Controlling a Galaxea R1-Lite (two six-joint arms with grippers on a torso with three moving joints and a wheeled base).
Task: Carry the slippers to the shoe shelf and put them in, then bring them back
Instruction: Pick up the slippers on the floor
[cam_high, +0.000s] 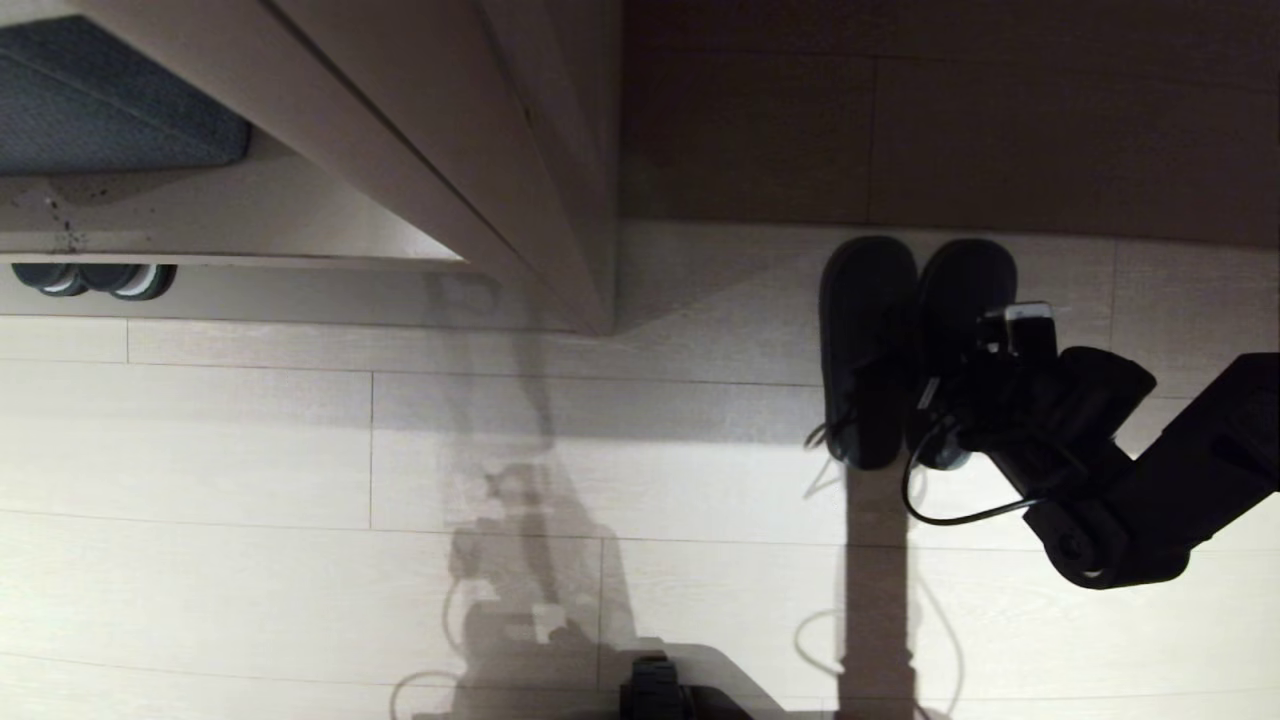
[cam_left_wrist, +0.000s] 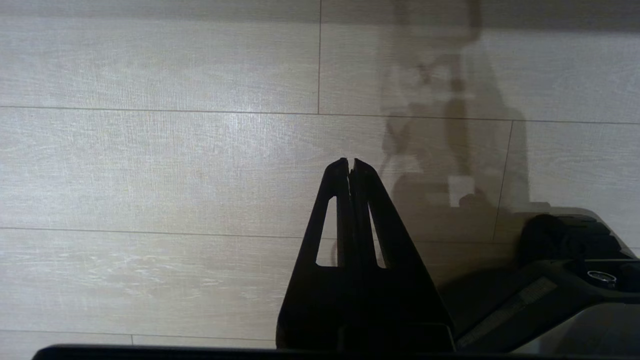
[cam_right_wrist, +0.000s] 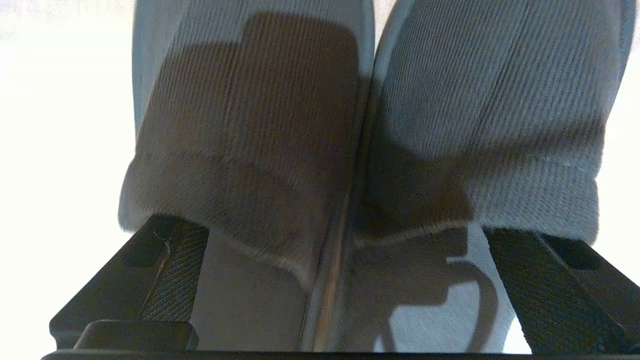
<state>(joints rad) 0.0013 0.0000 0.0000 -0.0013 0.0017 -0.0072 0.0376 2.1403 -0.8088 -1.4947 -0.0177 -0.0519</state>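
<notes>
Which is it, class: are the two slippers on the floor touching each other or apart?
Touching. In the right wrist view the slippers lie side by side, their inner edges pressed together along one seam with no floor showing between, and the head view shows them side by side too.

Slippers (cam_high: 868, 350) side by side on floor (cam_high: 250, 430), right of shelf (cam_high: 560, 200), w/ right gripper (cam_right_wrist: 345, 280) over them.

I'm looking at a home interior: pale wood-plank floor (cam_high: 250, 450), beige wood-grain furniture (cam_high: 420, 130) at upper left, and slippers (cam_high: 868, 350) on the floor at the right.
</notes>
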